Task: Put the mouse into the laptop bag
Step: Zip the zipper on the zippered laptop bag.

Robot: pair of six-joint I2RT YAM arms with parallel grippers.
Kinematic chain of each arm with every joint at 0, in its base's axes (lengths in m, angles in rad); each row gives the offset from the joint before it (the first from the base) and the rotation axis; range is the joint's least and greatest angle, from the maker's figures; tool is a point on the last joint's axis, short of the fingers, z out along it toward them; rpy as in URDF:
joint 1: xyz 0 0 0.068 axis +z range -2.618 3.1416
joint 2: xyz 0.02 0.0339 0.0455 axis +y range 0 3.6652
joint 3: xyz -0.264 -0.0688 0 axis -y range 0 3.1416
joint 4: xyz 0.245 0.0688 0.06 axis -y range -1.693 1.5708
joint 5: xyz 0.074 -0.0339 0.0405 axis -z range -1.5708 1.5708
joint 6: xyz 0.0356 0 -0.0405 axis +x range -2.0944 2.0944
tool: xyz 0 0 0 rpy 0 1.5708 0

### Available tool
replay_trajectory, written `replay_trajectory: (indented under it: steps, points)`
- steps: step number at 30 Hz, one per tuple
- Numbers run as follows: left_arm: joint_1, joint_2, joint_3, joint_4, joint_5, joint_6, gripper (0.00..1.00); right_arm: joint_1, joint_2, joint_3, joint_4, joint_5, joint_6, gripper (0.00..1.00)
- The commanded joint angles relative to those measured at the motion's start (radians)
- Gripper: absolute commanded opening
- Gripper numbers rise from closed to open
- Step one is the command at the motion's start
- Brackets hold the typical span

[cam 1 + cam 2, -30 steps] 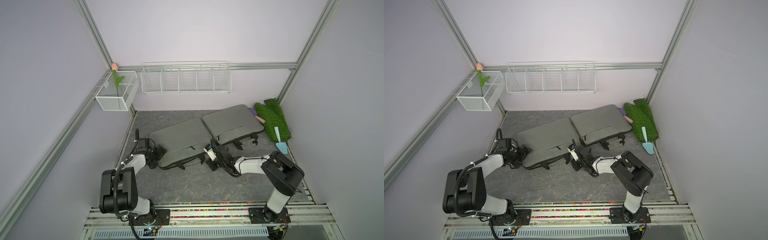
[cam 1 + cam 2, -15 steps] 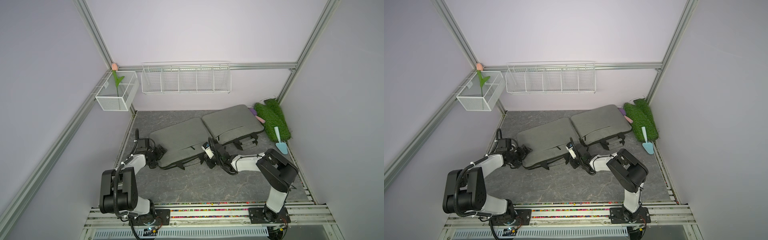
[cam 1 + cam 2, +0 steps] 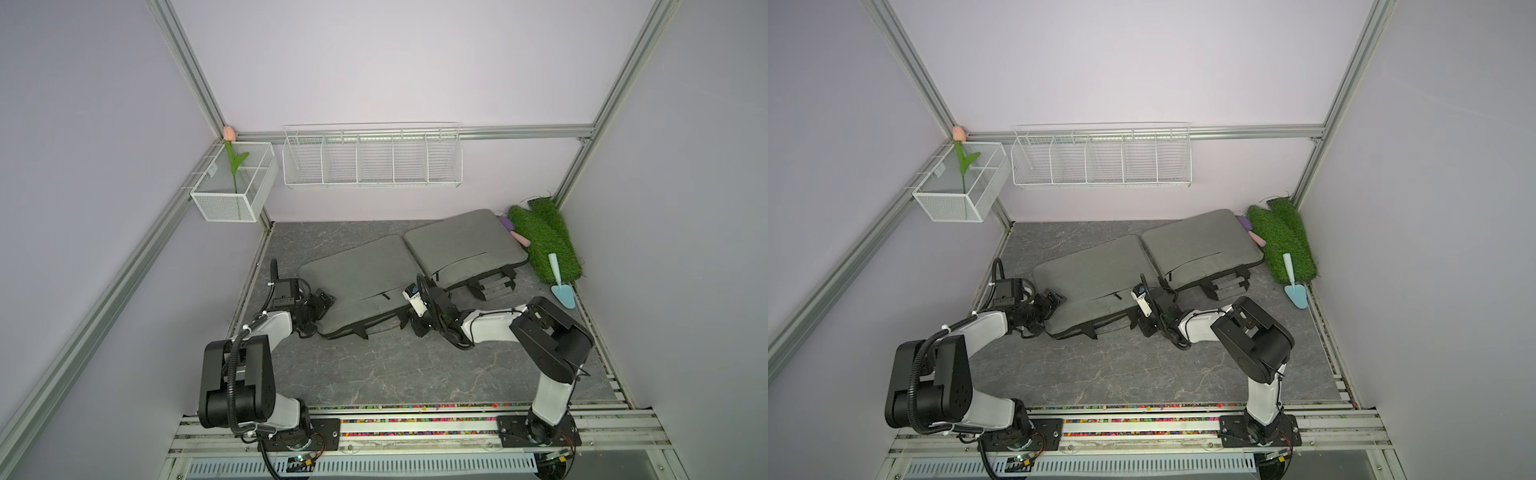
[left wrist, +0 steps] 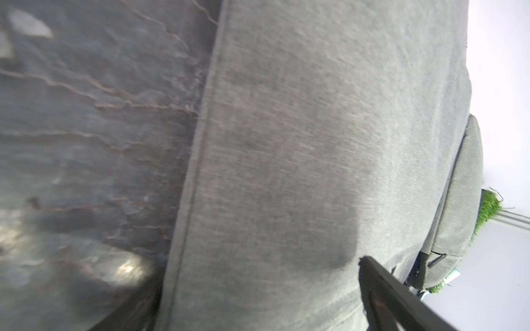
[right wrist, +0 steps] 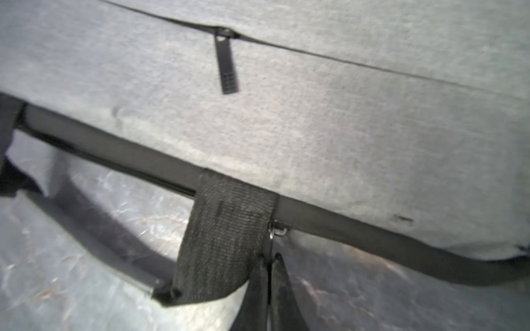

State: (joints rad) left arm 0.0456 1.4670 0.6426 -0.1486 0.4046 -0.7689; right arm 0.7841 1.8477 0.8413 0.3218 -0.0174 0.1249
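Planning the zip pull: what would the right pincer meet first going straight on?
Likely the laptop bag: its metal zipper ring sits just ahead of the shut right pincer; depth unclear.

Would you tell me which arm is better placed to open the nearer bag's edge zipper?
Right, probably: the right gripper is shut by the zipper's metal ring; the left gripper stands open at the bag's end.

Body check | my left arm (image 3: 270, 330) and right arm (image 3: 490, 326): white link shells, bulky black joint housings | black corrugated hose (image 3: 233, 361) along my left arm, white cable ties (image 3: 248, 328) | black base plates (image 3: 326, 428) | my right gripper (image 5: 271, 258): black tapered fingers (image 5: 282, 286)
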Motion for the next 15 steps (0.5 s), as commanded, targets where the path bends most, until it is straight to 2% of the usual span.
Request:
replay_trajectory:
  steps: [1,6,11,15]
  points:
    - [-0.078,0.045,-0.076,0.044,0.041,-0.062,0.94,0.029,-0.032,-0.013,0.031,-0.133,0.07,0.07]
    - [-0.165,0.073,-0.113,0.162,0.061,-0.137,0.86,0.062,-0.042,0.023,0.076,-0.205,0.136,0.07]
    - [-0.176,0.035,-0.149,0.179,0.037,-0.166,0.84,0.041,-0.098,0.068,0.048,-0.239,0.19,0.07]
    - [-0.191,-0.022,-0.156,0.165,0.018,-0.189,0.84,0.117,-0.09,0.131,-0.032,-0.207,0.187,0.07]
